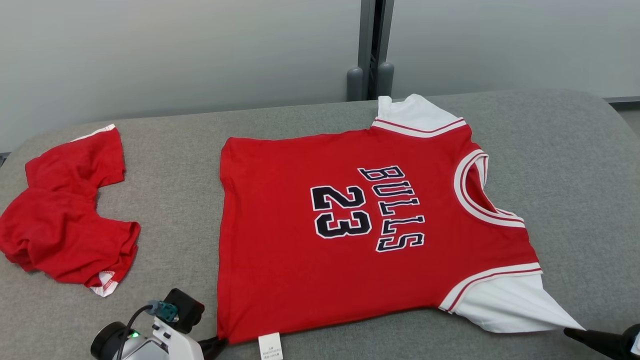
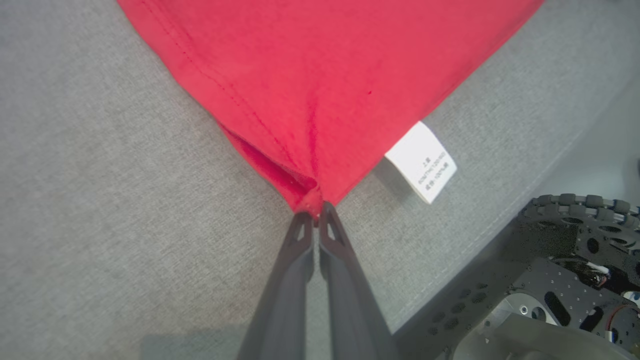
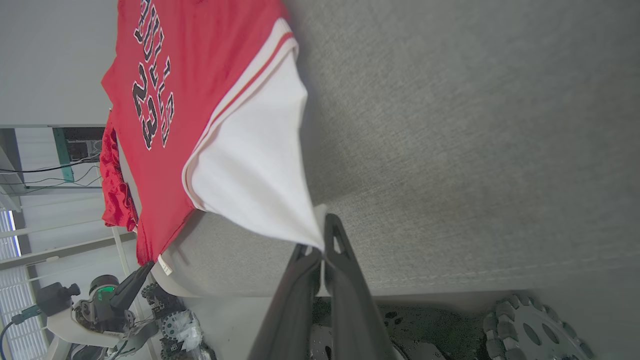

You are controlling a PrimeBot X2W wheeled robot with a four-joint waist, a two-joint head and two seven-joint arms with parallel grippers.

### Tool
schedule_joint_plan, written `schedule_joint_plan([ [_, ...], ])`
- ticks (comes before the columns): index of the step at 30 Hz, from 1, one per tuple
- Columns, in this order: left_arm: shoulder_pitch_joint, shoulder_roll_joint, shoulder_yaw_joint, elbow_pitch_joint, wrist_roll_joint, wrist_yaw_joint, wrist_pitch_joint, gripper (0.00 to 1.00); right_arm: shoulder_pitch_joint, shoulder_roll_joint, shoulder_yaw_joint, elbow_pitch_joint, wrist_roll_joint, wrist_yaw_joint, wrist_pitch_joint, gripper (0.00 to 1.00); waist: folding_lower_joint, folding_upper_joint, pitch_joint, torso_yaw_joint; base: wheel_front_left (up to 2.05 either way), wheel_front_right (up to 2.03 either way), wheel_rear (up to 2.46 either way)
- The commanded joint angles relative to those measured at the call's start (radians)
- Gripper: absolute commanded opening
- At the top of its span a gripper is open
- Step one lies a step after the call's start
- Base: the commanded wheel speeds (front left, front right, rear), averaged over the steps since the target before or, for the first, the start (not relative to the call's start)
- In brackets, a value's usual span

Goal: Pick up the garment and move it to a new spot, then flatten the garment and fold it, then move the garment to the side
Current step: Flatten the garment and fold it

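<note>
1. The head view takes in the whole garment, a red jersey with white sleeves. It lies spread chest-up on the grey padded surface, with the neck towards the robot's right and the hem towards its left. A crumpled pair of red shorts sits well apart at the far left.
2. The left wrist view shows up close what the head view barely catches. The left gripper has its jaws clenched on the near hem corner, and the cloth there is drawn to a point.
3. The right wrist view shows the right gripper pinching the tip of the near white sleeve, which is stretched taut at the surface's near edge. A toothed wheel of the robot's base lies below.
4. The chest reads "BULLS" above "23" in dark letters edged white. A white care tag sticks out just beside the gripped corner, but its print is too small to read.
5. The surface is grey woven fabric with rounded corners. Behind it stand pale wall panels split by a dark post.
</note>
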Motion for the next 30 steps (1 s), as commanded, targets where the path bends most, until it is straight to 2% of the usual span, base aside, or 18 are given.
schedule_joint_plan([
  [1, 0.017, 0.02, 0.003, -0.021, 0.005, 0.014, 0.005, 0.0, 0.028, -0.025, -0.006, -0.023, 0.015, 0.0, 0.018, 0.0, 0.0, -0.0001, 0.007, 0.0, 0.0, 0.0, 0.0],
  [8, 0.034, 0.049, 0.004, -0.11, -0.02, 0.021, 0.025, 0.0, 0.067, -0.06, -0.026, -0.115, 0.041, 0.0, 0.015, 0.0, 0.0, -0.0001, 0.03, -0.001, 0.0, 0.0, 0.0],
  [13, 0.0, 0.063, 0.032, -0.154, -0.028, 0.046, 0.033, 0.0, 0.031, -0.067, -0.036, -0.181, 0.039, 0.0, -0.017, 0.0, 0.0, -0.0001, 0.062, 0.0, 0.0, 0.0, 0.0],
  [23, -0.107, 0.086, 0.107, -0.221, -0.116, 0.046, 0.127, 0.0, -0.143, -0.062, -0.036, -0.195, -0.006, 0.0, -0.048, 0.0, 0.0, -0.0001, 0.158, 0.024, 0.0, 0.0, 0.0],
  [30, -0.175, 0.046, 0.158, -0.224, -0.215, 0.06, 0.195, 0.0, -0.285, -0.037, -0.048, -0.14, -0.057, 0.0, -0.079, 0.0, 0.0, -0.0001, 0.223, 0.049, 0.0, 0.0, 0.0],
])
